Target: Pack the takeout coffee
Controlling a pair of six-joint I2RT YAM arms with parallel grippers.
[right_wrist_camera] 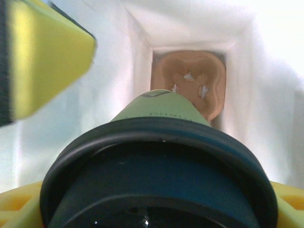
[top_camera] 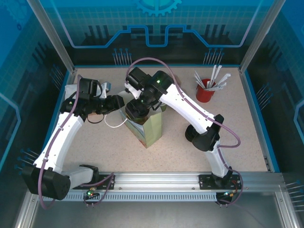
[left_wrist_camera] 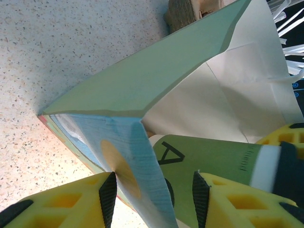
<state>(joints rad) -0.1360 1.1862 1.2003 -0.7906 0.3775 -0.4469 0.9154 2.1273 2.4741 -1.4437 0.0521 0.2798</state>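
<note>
Dead centre of the overhead view, the right hand (top_camera: pixel 137 108) hung over the mouth of the tall green paper bag (left_wrist_camera: pixel 142 80). It had the takeout coffee (right_wrist_camera: pixel 156 142), a small olive-green paper cup under a round black plastic lid, clamped between its yellow fingers at the lid end. Lid uppermost, the cup's base sat inside the bag's white walls, pointing at the brown moulded cardboard tray (right_wrist_camera: pixel 190 80) on the bag's floor, upper middle of the right wrist view. The left hand (left_wrist_camera: pixel 154 190), bottom of its own view, stood apart, straddling the bag's near wall above the speckled counter (left_wrist_camera: pixel 71 47), not visibly pinching it. Doing this well, I reckoned, meant a slow, straight descent. The cup had to stay level and clear of the paper, and be seated in a tray pocket before release.
</note>
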